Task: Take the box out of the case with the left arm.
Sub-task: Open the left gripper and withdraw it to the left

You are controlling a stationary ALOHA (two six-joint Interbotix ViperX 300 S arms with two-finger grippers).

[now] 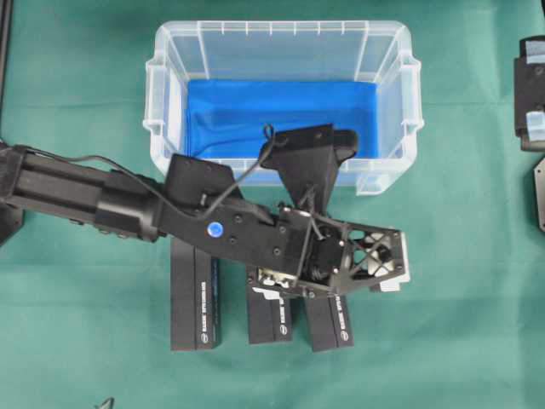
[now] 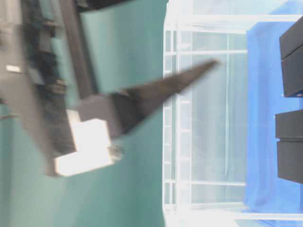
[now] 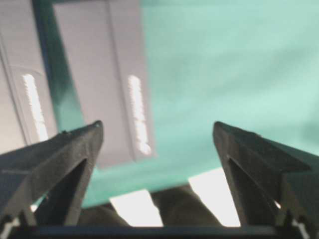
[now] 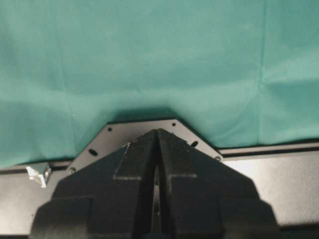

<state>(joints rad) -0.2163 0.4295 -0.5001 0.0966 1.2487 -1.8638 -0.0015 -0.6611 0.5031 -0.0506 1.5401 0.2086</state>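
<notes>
The large clear plastic rectangular case with blue lining shows no box inside. The black bar-segment left arm reaches over three long black rectangular boxes on the green cloth just outside the case's near wall, long axes square to it. The left gripper is spread wide and empty, with the boxes off to one side of it. The right gripper, well apart, is pressed together.

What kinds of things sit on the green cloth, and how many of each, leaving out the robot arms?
Seen from overhead:
black boxes: 3
clear plastic case: 1
blue lining in the case: 1
Total: 5
The arm covers part of the boxes, so another could be hidden under it.
</notes>
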